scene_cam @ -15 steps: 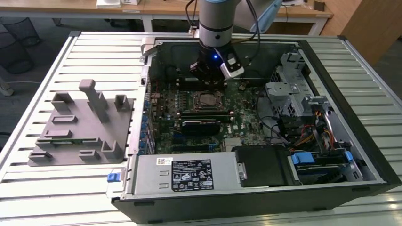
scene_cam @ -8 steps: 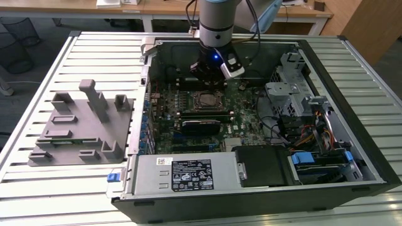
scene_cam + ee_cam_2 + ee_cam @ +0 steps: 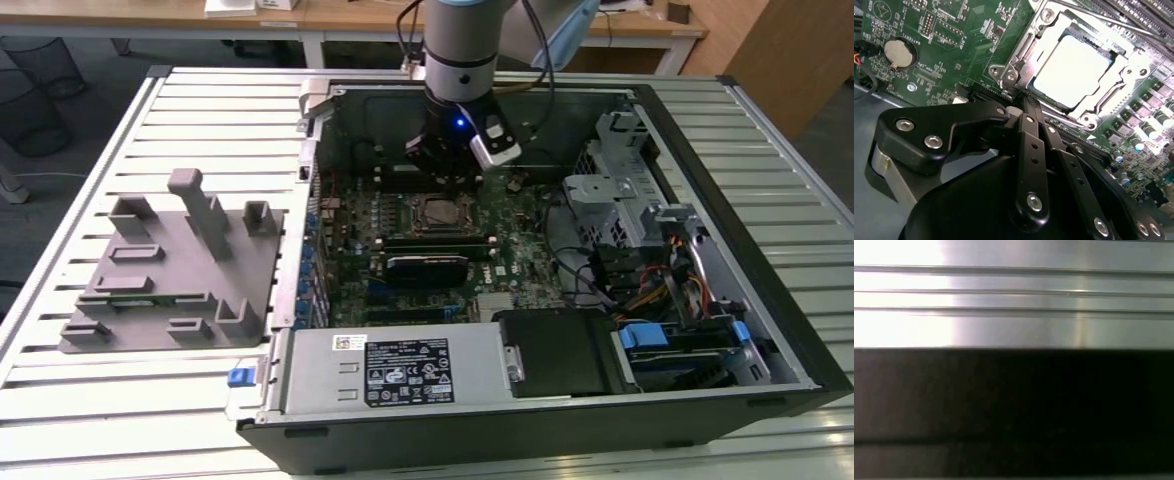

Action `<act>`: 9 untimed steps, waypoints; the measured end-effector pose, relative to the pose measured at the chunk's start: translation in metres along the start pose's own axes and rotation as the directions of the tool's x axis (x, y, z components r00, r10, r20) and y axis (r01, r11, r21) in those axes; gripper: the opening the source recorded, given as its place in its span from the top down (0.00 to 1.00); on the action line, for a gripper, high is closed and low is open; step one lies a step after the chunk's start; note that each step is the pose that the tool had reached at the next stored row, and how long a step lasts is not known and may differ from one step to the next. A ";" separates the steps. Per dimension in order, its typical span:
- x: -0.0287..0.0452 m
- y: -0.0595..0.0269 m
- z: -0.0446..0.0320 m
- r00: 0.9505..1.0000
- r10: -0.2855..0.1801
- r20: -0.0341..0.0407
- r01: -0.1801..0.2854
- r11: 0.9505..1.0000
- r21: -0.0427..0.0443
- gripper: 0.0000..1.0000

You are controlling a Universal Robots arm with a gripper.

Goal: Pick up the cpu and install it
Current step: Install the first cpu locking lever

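Claw, seen in the second wrist view as black linked fingers whose tips meet in a closed point with nothing between them. The tip sits at the near edge of the socket frame, just beside the cpu; whether it touches the frame cannot be told. The cpu, a pale silvery square, lies flat inside the socket, seated within the metal frame, whose load plate appears to surround its top. In the exterior view the claw hangs from the arm directly above the far side of the socket, inside the open computer case.

Around the socket spreads the green motherboard, carrying a round coin battery well apart from the socket. In the exterior view a dark expansion card lies nearer the camera than the socket, and beyond it the grey power supply with a printed label fills the near end of the case. A drive bay with coloured cables occupies the exterior view's right of the case.

The case lies on its side on a ribbed metal bench. On the bench, to the exterior view's left of the case, stands a grey moulded fixture with upright posts. The first wrist view shows ribbed metal surface above a dark band.
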State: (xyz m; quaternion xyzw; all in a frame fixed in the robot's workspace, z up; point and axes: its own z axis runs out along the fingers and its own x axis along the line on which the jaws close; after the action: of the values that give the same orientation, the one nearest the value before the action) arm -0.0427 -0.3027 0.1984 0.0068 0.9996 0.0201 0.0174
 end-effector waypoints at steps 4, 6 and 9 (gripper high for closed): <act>-0.0006 -0.0002 0.0019 1.000 0.000 -0.001 0.000 1.000 0.015 0.89; -0.0006 0.0000 0.0021 1.000 0.000 -0.002 0.000 1.000 0.014 0.89; -0.0007 0.0000 0.0021 1.000 0.000 -0.003 0.000 1.000 0.014 0.89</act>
State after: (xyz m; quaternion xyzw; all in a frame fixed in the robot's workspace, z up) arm -0.0419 -0.3026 0.1963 0.0066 0.9998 0.0132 0.0157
